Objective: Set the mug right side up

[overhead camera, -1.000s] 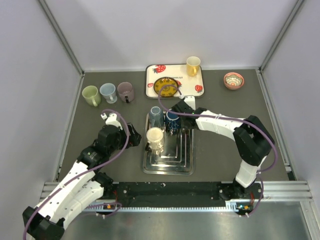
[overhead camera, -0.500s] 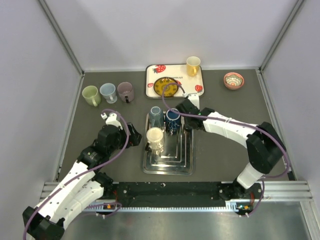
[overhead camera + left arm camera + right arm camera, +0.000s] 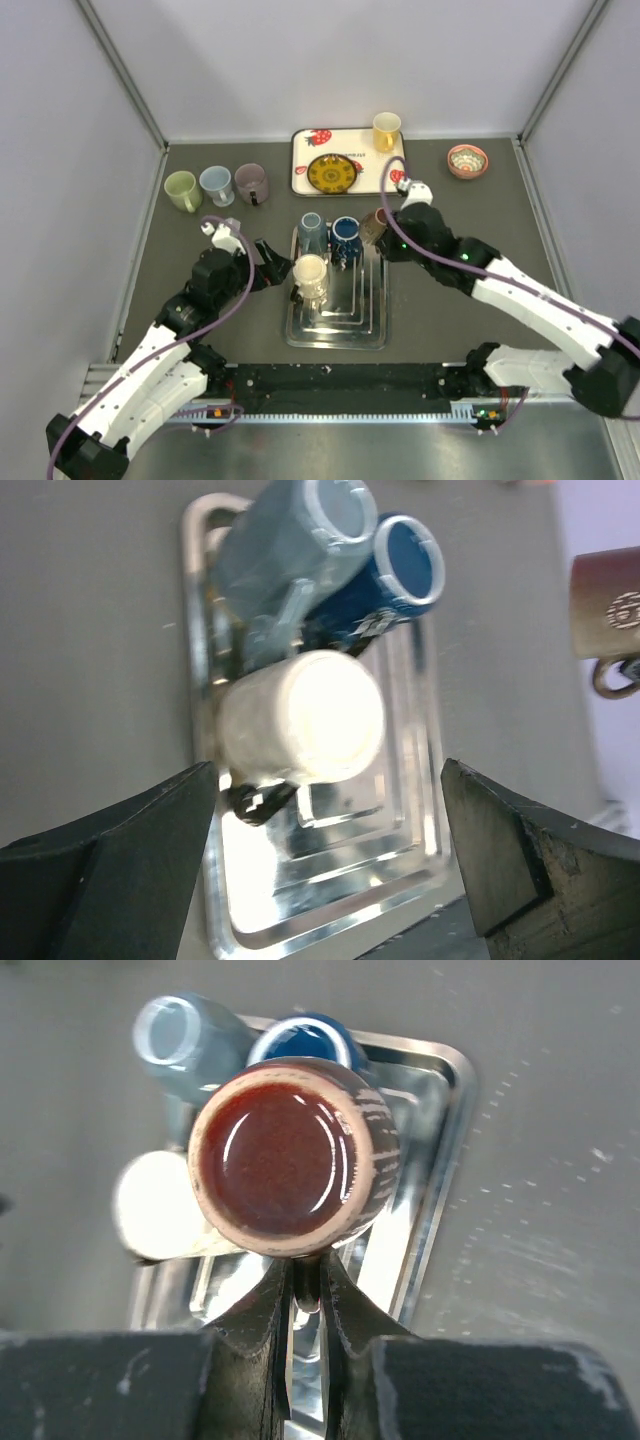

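Brown-glazed mug (image 3: 290, 1155) hangs clear of the desk (image 3: 450, 200) over the metal tray's (image 3: 340, 335) far right corner, handle pinched in the closed right gripper (image 3: 305, 1282), seemingly not yet set upright, while the left gripper (image 3: 330, 810) gapes empty.
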